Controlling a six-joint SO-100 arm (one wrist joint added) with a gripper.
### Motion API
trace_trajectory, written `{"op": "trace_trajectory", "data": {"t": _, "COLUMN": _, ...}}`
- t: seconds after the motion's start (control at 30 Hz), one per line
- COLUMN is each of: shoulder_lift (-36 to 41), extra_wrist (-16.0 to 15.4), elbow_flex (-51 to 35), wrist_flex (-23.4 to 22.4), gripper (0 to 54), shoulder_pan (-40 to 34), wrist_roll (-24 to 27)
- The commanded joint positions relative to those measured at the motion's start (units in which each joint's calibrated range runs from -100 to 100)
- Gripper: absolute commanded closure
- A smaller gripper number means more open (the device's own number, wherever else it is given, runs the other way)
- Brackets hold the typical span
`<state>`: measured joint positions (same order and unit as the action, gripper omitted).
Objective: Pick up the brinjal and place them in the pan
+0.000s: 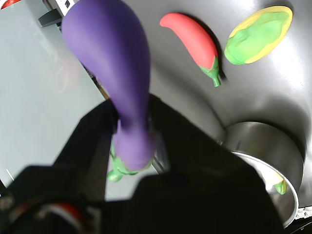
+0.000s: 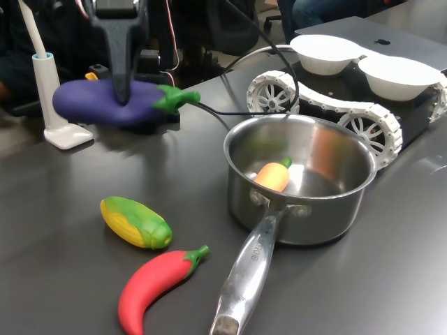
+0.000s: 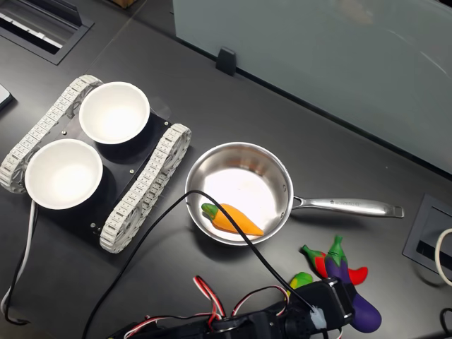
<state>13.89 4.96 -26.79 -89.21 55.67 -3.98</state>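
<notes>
- Setting: dark grey table [image 2: 391, 279] in an office-like room; a pale panel runs along the far edge in the second exterior view.
- Brinjal [image 2: 105, 102]: off the table, lying roughly level, green stem cap twd the pan in the first exterior view. In the second exterior view it sits low at the second exterior view's right, just beside the arm.
- Gripper [image 2: 122, 84]: black, comes down from above; jaws clamped across the brinjal's body nr the middle. Wrist view shows the purple body running out from betw. the jaws, rounded end closest to the camera.
- Pan [image 2: 241, 164]: upright steel saucepan, long handle [image 2: 244, 279] twd the camera in the first exterior view; well apart from the brinjal, to the first exterior view's right.
- Inside the pan: 1 orange toy carrot [image 3: 236, 219] w/ green top, resting on the base.
- On the table nr the handle: toy corn [image 2: 136, 222] and red chili [image 2: 155, 285], close together, untouched by the arm.
- Behind the pan: tracked rover base [image 2: 349, 115] carrying 2 white bowls [image 2: 325, 53].
- Progress (judgement): pick-up looks done, grip looks secure. Left to do: carry across to above the pan, lower, release. Approx. halfway.
- Risk (judgement): the long brinjal may catch the rim, or land on the carrot.
</notes>
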Motion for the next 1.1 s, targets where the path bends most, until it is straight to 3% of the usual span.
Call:
{"op": "trace_trajectory", "data": {"t": 0.0, "shoulder_lift": 9.52, "extra_wrist": -0.76, "elbow_flex": 3.03, "wrist_flex": 6.09, "gripper": 53.6, "shoulder_pan": -2.8, "wrist_roll": 0.63}}
{"op": "trace_trajectory", "data": {"t": 0.53, "shoulder_lift": 27.32, "extra_wrist": -0.76, "elbow_flex": 21.93, "wrist_flex": 14.37, "gripper": 53.6, "shoulder_pan": -15.3, "wrist_roll": 3.76}}
{"op": "trace_trajectory", "data": {"t": 0.87, "shoulder_lift": 34.07, "extra_wrist": -0.67, "elbow_flex": 32.92, "wrist_flex": 19.74, "gripper": 53.6, "shoulder_pan": -22.87, "wrist_roll": 4.05}}
{"op": "trace_trajectory", "data": {"t": 1.07, "shoulder_lift": 35.25, "extra_wrist": -0.42, "elbow_flex": 33.92, "wrist_flex": 19.82, "gripper": 53.6, "shoulder_pan": -31.12, "wrist_roll": 3.76}}
